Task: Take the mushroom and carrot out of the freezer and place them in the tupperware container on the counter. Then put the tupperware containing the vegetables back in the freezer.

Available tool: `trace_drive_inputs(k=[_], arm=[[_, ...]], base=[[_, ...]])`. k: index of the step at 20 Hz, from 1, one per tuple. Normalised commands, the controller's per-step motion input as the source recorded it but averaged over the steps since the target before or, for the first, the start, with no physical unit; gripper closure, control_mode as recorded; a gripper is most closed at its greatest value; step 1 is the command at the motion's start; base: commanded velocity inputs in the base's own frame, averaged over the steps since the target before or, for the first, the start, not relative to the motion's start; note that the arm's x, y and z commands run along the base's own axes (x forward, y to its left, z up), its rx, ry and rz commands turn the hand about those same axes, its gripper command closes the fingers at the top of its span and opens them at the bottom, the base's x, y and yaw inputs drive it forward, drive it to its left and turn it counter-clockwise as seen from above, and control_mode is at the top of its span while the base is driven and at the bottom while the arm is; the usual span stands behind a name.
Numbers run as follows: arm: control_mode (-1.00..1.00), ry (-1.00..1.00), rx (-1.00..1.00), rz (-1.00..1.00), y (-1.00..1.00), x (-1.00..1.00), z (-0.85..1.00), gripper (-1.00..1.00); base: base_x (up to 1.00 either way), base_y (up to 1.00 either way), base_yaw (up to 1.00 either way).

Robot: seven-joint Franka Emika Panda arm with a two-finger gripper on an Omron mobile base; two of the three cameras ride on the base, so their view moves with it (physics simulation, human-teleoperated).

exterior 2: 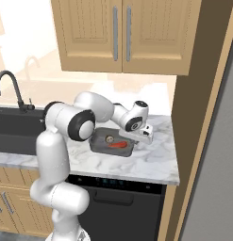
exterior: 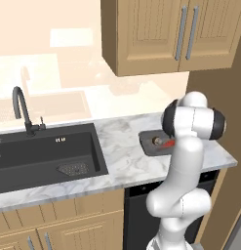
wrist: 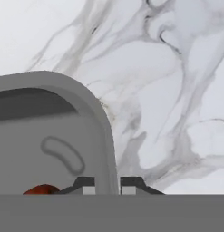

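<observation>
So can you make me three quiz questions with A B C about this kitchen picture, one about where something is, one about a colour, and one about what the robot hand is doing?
1. Where is the tupperware container?
A. In the sink
B. On the counter
C. On the floor

2. What colour is the carrot?
A. Orange-red
B. Green
C. Blue

3. What is the end effector doing?
A. Hanging wide open above the tap
B. Holding a cupboard handle
C. Shut on the container's rim

Answers: 1 B, the grey tub sits on the marble top. 2 A, an orange-red piece lies in the tub. 3 C, the hand view shows both fingertips pinching the tub's wall.
</observation>
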Motion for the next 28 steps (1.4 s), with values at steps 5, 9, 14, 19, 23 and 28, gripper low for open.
trace_drive_inputs(k=[5, 9, 14, 19, 23, 28], arm=[[-1.00, 0.06, 0.03, -0.08, 0.00, -0.21, 0.32, 1.00], [-1.00, 0.10, 0.07, -0.14, 0.00, -0.23, 0.46, 1.00], [-1.00, 0.12, 0.10, -0.13, 0.06, -0.30, 0.58, 1.00], [-1.00, 0.05, 0.11, -0.07, 0.08, -0.57, 0.78, 1.00], [-1.00, 0.00, 0.08, -0.01, 0.01, -0.84, 0.99, 1.00], [-1.00, 0.01, 0.02, 0.00, 0.23, -0.92, 0.81, 1.00]], base=[[0.00, 0.00, 0.00], [0.00, 0.00, 0.00], [0.00, 0.00, 0.00], [0.00, 0.00, 0.00], [0.00, 0.00, 0.00], [0.00, 0.00, 0.00]])
